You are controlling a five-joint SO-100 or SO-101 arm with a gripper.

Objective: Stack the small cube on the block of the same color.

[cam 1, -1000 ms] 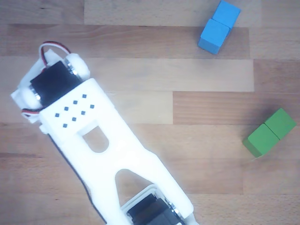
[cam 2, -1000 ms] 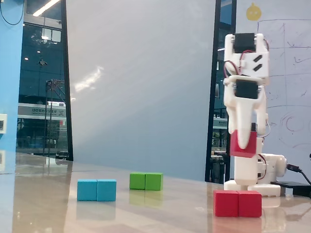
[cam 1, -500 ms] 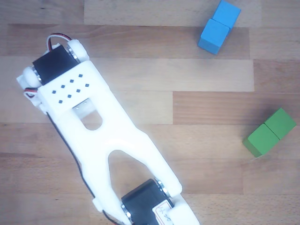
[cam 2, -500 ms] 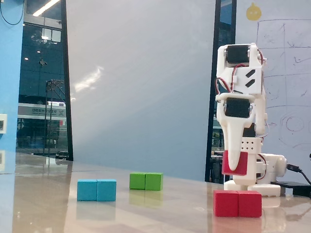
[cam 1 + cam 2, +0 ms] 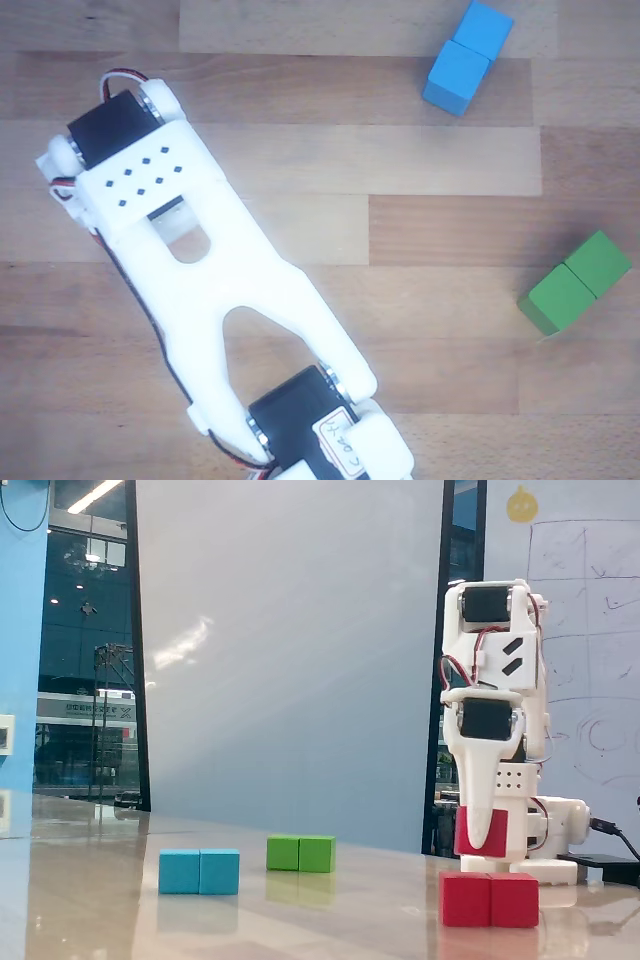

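room: fixed view shows a big pale grey panel (image 5: pixel 290 660) filling the middle, dark glass (image 5: pixel 85 650) at 9 o'clock with ceiling-light reflections, a blue strip (image 5: pixel 18 630) at the far left edge, a whiteboard (image 5: pixel 585 630) with faint sketches at 3 o'clock.
surface: wooden plank table (image 5: pixel 450 350), light and mid-brown boards, grain running left-right in the other view; glossy in the fixed view, blocks mirrored in it.
arm: white printed SO-100-type arm (image 5: pixel 210 280), black servos, running from 10 o'clock to 6 o'clock in the other view; in the fixed view it stands upright at 3 o'clock, wrist pointed straight down. Base sits behind the red block.
gripper: gripper (image 5: pixel 482 838) points down, jaws clamped on the small cube. Hidden under the arm body in the other view.
block: red two-cube block (image 5: pixel 489 899) lies flat on the table at 4 o'clock in the fixed view, seam down the middle. Not visible in the other view.
blue block: blue block (image 5: pixel 466 57) at 1 o'clock in the other view, lying diagonally; in the fixed view at 7 o'clock, farther from the camera than the red block.
green block: green block (image 5: pixel 574 282) at 3 o'clock in the other view, also diagonal; in the fixed view at 6 o'clock, behind the blue one, well apart from the red one.
small cube: small cube (image 5: pixel 481 831) is off the table, held in the jaws, just above the red block's left half; visible gap between them, not touching.
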